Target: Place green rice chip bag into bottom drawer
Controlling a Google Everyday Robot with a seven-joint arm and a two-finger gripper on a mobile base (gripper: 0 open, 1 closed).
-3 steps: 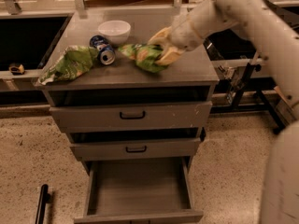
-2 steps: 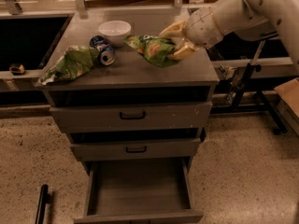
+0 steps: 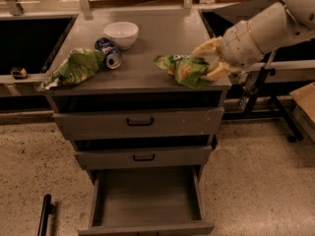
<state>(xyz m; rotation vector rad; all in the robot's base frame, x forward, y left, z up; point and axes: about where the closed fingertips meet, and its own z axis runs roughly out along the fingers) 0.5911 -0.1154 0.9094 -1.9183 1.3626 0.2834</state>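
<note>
The green rice chip bag hangs just above the right front part of the cabinet top, held at its right end. My gripper comes in from the right and is shut on the bag, one tan finger above and one below. The bottom drawer is pulled out at the foot of the cabinet, its grey floor bare.
A paler green bag lies at the top's left front edge. A blue can lies on its side next to it, and a white bowl stands behind. Two shut drawer fronts with black handles sit above the open drawer.
My gripper has lifted the green bag off the top and carried it right and toward the front edge. The view has not shifted.
</note>
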